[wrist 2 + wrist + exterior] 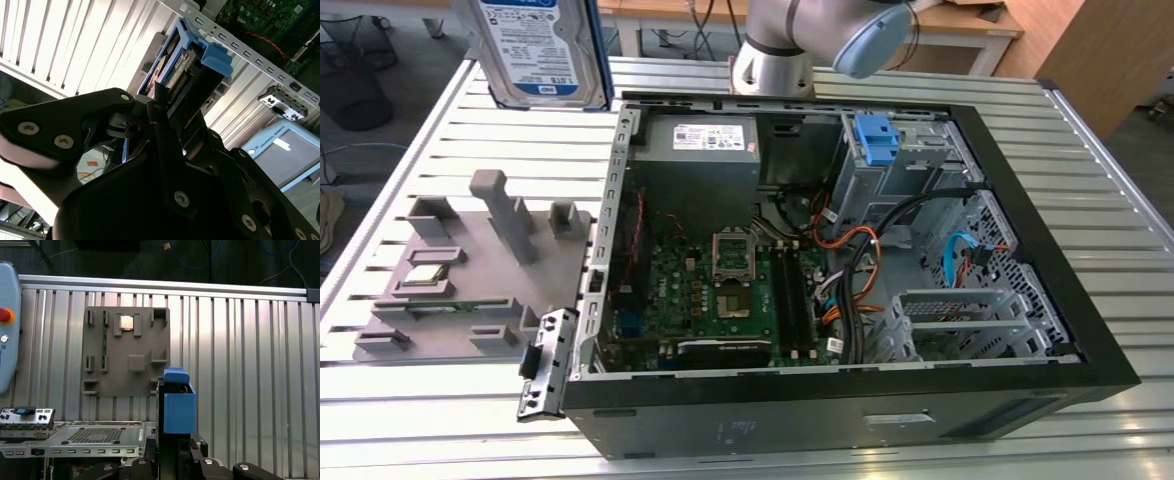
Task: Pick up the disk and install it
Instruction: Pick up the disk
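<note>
The tool (172,107) is clamping the disk (534,45) edge-on, its black fingers (162,125) pressing on the flat faces. It is holding the disk upright, lifted above the ribbed aluminium tabletop (240,355), at the exterior view's left of the open computer case (854,385). Carrying it well is, I judge, calling for a firm, even squeeze on the rigid metal body, not on the springier blue plastic bracket (178,412). Farther off, a matte grey moulded tray (127,340) is lying flat.

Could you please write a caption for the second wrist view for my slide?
Gripper clamps the disk in its blue carrier bracket, with the slatted table and open computer case beyond.
</note>
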Controlling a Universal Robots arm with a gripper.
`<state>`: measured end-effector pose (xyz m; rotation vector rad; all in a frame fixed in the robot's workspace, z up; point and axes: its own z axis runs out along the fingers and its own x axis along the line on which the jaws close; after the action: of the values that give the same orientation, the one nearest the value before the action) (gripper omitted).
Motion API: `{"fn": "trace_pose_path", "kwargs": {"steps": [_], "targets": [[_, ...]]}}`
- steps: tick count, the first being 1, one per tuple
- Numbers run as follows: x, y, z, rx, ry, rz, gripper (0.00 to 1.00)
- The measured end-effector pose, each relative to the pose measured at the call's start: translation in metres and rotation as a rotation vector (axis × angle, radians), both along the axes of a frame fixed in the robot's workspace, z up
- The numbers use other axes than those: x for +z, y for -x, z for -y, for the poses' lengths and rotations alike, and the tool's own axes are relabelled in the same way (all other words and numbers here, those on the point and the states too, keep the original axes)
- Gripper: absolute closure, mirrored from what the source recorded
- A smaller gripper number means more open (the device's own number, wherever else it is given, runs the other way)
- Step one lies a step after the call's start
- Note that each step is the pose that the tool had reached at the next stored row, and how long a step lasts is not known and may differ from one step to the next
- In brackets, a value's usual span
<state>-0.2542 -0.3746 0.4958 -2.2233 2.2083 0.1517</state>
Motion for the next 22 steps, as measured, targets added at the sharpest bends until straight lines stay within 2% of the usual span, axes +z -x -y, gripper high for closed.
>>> {"fn": "trace_pose_path", "kwargs": {"steps": [22], "targets": [[0.0000,-0.0389,0.0000,0.000,0.0000,0.0000,0.65]]}}
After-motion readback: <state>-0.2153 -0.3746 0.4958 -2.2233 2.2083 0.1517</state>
